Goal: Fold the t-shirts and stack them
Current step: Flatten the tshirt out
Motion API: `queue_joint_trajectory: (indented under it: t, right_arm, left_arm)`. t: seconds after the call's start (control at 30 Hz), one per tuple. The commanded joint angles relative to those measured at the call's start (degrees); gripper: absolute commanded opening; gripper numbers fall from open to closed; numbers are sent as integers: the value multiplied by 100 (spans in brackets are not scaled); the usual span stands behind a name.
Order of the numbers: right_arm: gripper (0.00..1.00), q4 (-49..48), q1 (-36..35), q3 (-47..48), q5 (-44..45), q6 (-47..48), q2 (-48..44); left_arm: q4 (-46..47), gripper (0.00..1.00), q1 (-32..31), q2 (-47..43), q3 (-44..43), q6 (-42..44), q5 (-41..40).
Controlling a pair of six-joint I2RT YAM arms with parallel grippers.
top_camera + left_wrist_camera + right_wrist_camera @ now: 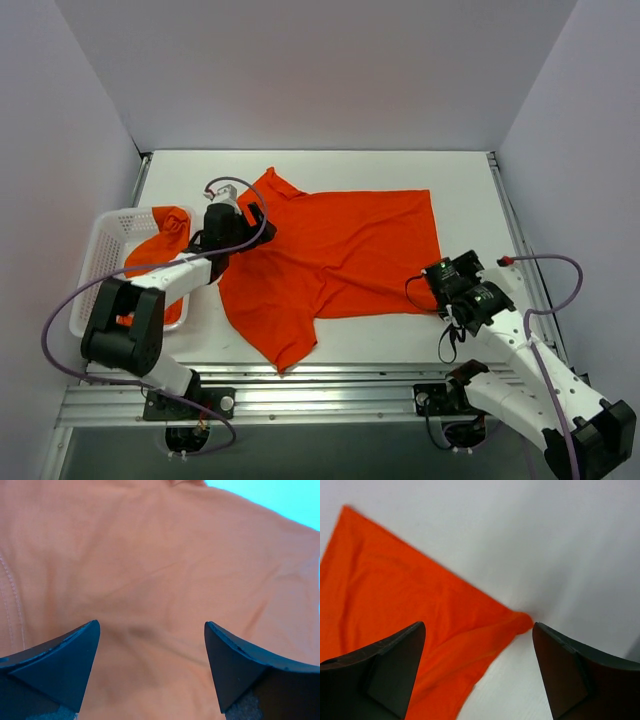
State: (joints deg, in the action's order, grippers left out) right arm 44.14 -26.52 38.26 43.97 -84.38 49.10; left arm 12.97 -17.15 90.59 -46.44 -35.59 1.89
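Observation:
An orange-red t-shirt (335, 255) lies spread and wrinkled on the white table, one sleeve at the far left, another toward the near edge. My left gripper (243, 222) is open over its left shoulder; the left wrist view shows fabric (160, 570) filling the space between the fingers (65, 665). My right gripper (437, 283) is open just above the shirt's near-right hem corner (522, 621), which lies between its fingers (565, 670). A second orange-red t-shirt (165, 240) is bunched in the basket.
A white perforated basket (105, 245) stands at the table's left edge beside my left arm. Grey walls enclose the table on three sides. A metal rail runs along the near edge (330, 385).

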Motion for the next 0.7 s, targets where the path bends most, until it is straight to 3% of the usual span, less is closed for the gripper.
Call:
queue_joint_trajectory:
  t: [0.0, 0.07, 0.1, 0.17, 0.23, 0.27, 0.3, 0.33, 0.4, 0.6, 0.67]
  right_arm:
    - [84, -1820, -291, 305, 280, 1587, 11]
    - [85, -3020, -327, 313, -359, 3119, 300]
    - [85, -3634, -310, 557, -545, 3399, 493]
    - [88, -4061, -240, 970, -1028, 4100, 1301]
    - [79, -4237, -12, 1776, -1345, 4446, 2285]
    - [70, -4343, 76, 1999, -1721, 4804, 2575]
    - [37, -4544, 269, 2201, -1846, 4904, 3126]
    - [20, -4607, 357, 2551, -1961, 4983, 3384]
    - [0, -4704, 708, 2870, -2312, 5097, 4094]
    - [0, -4722, 1403, 3811, -3068, 5177, 5634]
    - [0, -4782, 1676, 3873, -3261, 5011, 5856]
  left_arm:
    - [-417, 94, -43, -848, -313, 9, 58]
    - [-759, 94, -87, -1103, -427, 79, -92]
    - [-892, 94, -104, -1235, -628, 157, -136]
    - [-1286, 94, -105, -1184, -901, 272, -171]
    - [-1621, 94, -70, -1070, -1262, 307, -382]
    - [-1614, 94, -61, -913, -1341, 316, -382]
    - [-1605, 94, -43, -798, -1429, 316, -382]
    - [-1527, 94, -26, -675, -1621, 334, -374]
    - [-1569, 94, -8, -131, -1947, 360, -339]
    - [-1676, 98, 54, 1504, -3186, 290, -189]
    - [-1430, 82, 45, 1986, -3458, 142, 65]
